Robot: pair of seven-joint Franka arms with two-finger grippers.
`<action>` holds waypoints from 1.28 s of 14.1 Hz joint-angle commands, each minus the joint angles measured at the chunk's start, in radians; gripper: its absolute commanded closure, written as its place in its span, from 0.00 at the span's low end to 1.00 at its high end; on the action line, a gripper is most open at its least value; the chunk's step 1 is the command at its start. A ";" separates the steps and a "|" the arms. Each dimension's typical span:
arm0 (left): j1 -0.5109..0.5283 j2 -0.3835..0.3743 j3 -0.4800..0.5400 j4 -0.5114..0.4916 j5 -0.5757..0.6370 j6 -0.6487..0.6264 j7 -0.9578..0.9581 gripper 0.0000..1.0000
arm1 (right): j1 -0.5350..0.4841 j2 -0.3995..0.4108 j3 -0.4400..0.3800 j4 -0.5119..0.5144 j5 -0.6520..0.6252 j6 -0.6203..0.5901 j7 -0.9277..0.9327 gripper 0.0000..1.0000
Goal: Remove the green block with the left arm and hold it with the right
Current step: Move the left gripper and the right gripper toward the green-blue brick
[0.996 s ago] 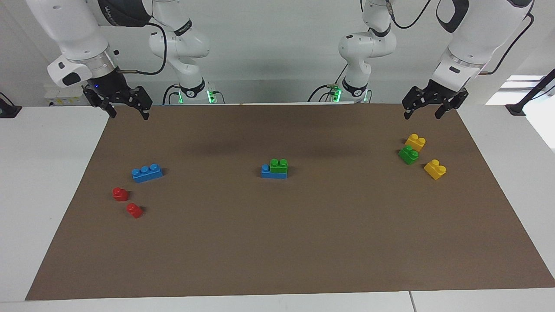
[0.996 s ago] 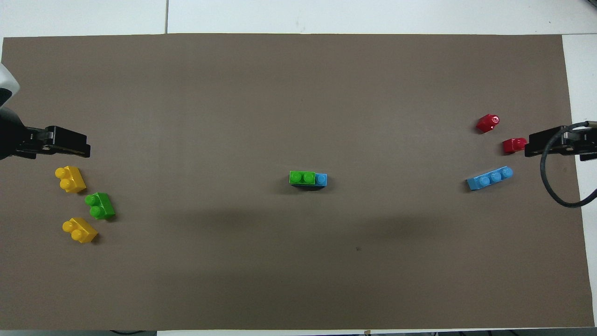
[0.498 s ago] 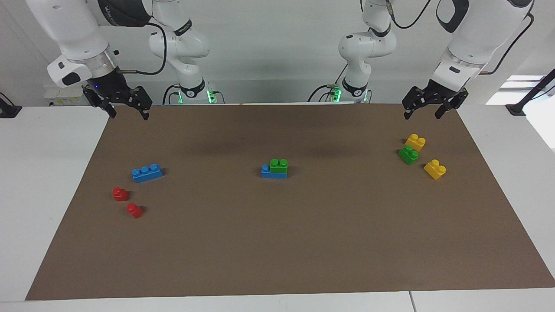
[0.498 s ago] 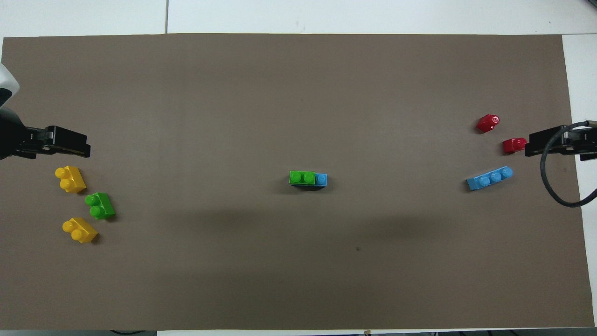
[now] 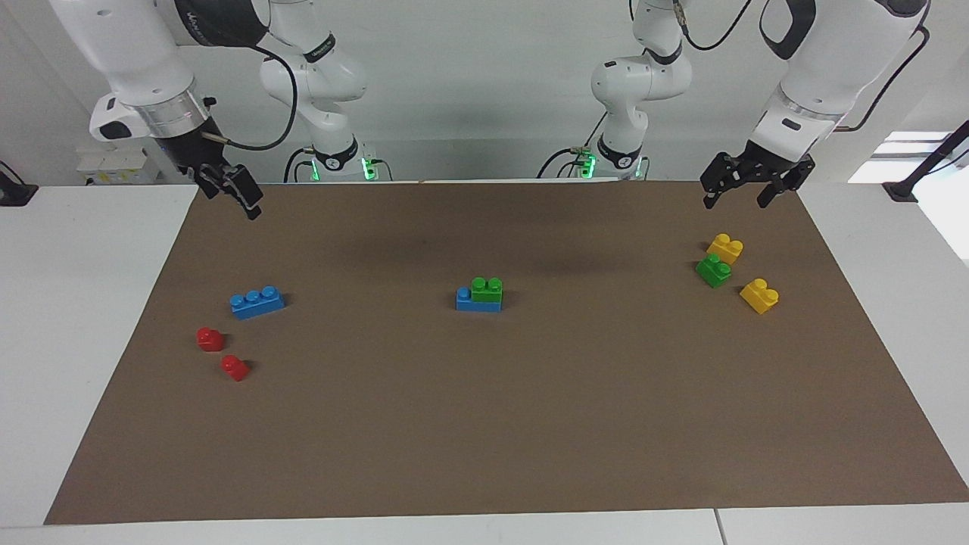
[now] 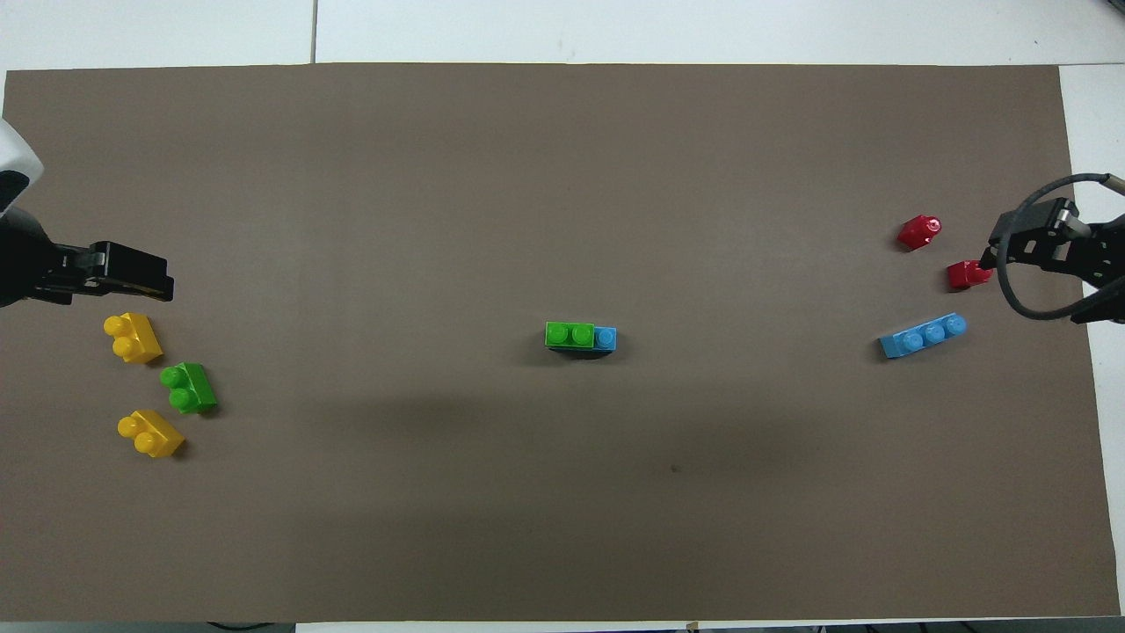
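- Green block (image 5: 487, 287) (image 6: 569, 334): two studs, seated on top of a blue brick (image 5: 478, 301) (image 6: 605, 338) at the middle of the brown mat (image 5: 484, 439) (image 6: 562, 176); covers the blue brick's end toward the left arm, one blue stud left bare
- Left gripper (image 5: 738, 191) (image 6: 145, 277): raised over the mat's edge at its own end, above the yellow and green cluster; fingers spread wide, holding nothing
- Right gripper (image 5: 246, 200) (image 6: 1011, 251): raised over the mat's edge at its own end, wrist turned edge-on to the facing camera; open wide, empty
- Second green block (image 5: 713, 270) (image 6: 188, 388): loose, between two yellow bricks (image 5: 725, 247) (image 5: 759, 296) (image 6: 132, 338) (image 6: 151, 433), a small gap from the one nearer the robots
- Loose blue three-stud brick (image 5: 257, 302) (image 6: 923, 336): toward the right arm's end
- Two red pieces (image 5: 210, 339) (image 5: 235, 368) (image 6: 918, 232) (image 6: 968, 274): farther from the robots than that brick
- Writing: white lettering on the right arm's dark panel (image 5: 219, 19), not readable
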 commanded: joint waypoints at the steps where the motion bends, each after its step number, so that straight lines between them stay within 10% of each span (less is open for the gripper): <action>1: -0.031 -0.059 0.001 -0.086 -0.006 0.037 -0.142 0.00 | -0.001 -0.029 0.010 -0.058 0.057 0.047 0.237 0.00; 11: -0.217 -0.129 -0.001 -0.238 -0.047 0.148 -1.065 0.00 | 0.061 0.064 0.014 -0.095 0.361 0.101 0.732 0.01; 18: -0.321 -0.112 -0.001 -0.294 -0.096 0.264 -1.344 0.00 | 0.197 0.158 0.014 -0.152 0.452 0.328 0.935 0.01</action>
